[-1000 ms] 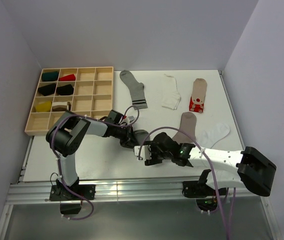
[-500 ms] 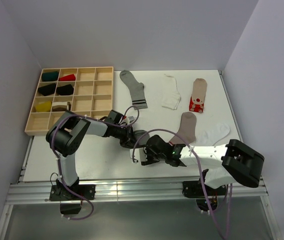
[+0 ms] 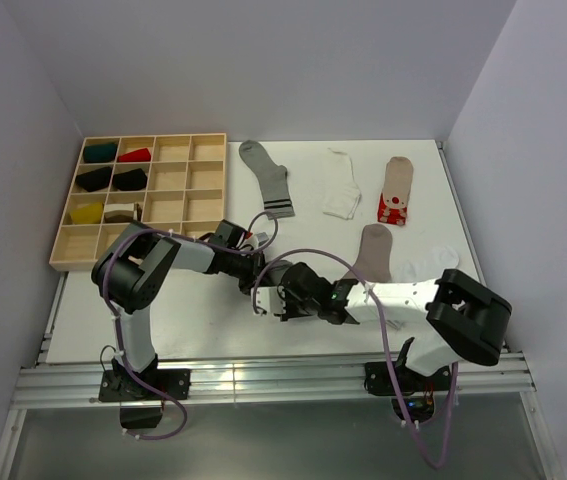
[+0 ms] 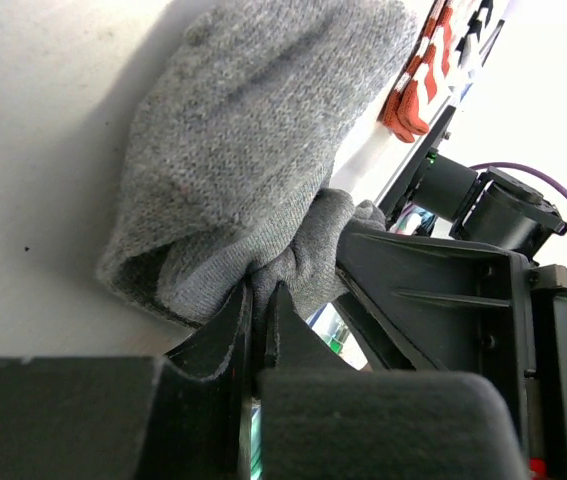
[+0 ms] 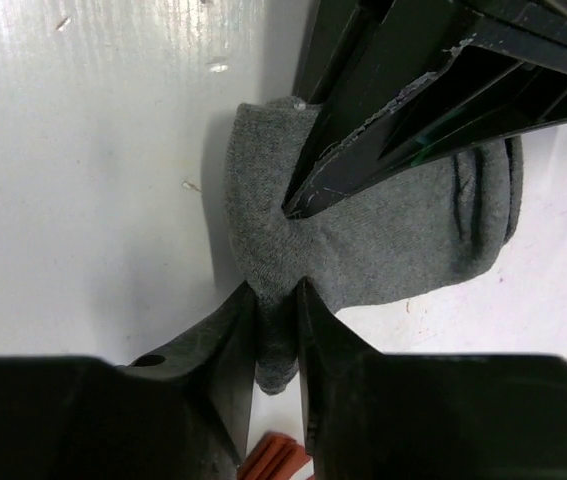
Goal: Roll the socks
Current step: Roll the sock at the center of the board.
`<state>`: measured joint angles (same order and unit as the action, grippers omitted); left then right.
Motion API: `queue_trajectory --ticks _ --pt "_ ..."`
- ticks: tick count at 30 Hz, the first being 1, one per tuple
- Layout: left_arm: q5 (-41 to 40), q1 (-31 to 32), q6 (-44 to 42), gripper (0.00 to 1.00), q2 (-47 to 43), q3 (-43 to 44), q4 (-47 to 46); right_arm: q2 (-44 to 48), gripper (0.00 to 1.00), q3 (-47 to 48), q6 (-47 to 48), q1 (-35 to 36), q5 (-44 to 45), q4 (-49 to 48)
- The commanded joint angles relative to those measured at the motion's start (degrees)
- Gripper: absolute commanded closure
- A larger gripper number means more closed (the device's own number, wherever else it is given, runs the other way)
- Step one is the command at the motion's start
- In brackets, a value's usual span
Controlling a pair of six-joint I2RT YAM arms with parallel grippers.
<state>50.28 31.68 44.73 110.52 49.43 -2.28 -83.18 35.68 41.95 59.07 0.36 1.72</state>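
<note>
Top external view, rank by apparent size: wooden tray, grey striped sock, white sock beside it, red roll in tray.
1. wooden tray
2. grey striped sock and white sock: look about alike, not ranking them
3. red roll, smallest

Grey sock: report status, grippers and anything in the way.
Left gripper shut on grey sock. Right gripper shut on the same sock, facing the left. Sock bunched between them. Nothing blocking; taupe sock lies apart.

Bright, even overhead light; soft shadows; left pincer blurred near the lens.
</note>
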Motion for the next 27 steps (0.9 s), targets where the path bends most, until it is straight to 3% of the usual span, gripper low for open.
queue_trajectory --ticks 1,5,8,15,22,27 --pt "-6.2 0.1 -2.2 0.93 0.3 -1.2 1.4 -0.1 0.75 4.3 -2.4 -2.1 -6.0 4.7" --pt "-9.4 0.1 -1.4 0.77 -2.7 -1.2 -1.0 -0.7 0.79 7.4 -3.5 -5.3 -11.6 11.7" --pt "-11.7 0.0 0.1 0.71 -4.9 -1.6 -4.2 -0.4 0.79 8.8 -4.1 -7.6 -16.1 15.9" --pt "-15.6 0.0 4.0 0.67 -8.8 -4.8 -11.2 -2.6 0.80 12.7 -3.9 -14.1 -24.6 22.7" --pt "-18.6 0.0 5.9 0.71 -11.6 -9.3 -17.2 -8.7 0.82 17.4 -3.2 -16.3 -28.0 28.4" --pt "-21.1 0.0 5.1 0.69 -15.6 -13.2 -21.1 -14.1 0.82 23.2 -2.4 -18.5 -31.6 33.4"
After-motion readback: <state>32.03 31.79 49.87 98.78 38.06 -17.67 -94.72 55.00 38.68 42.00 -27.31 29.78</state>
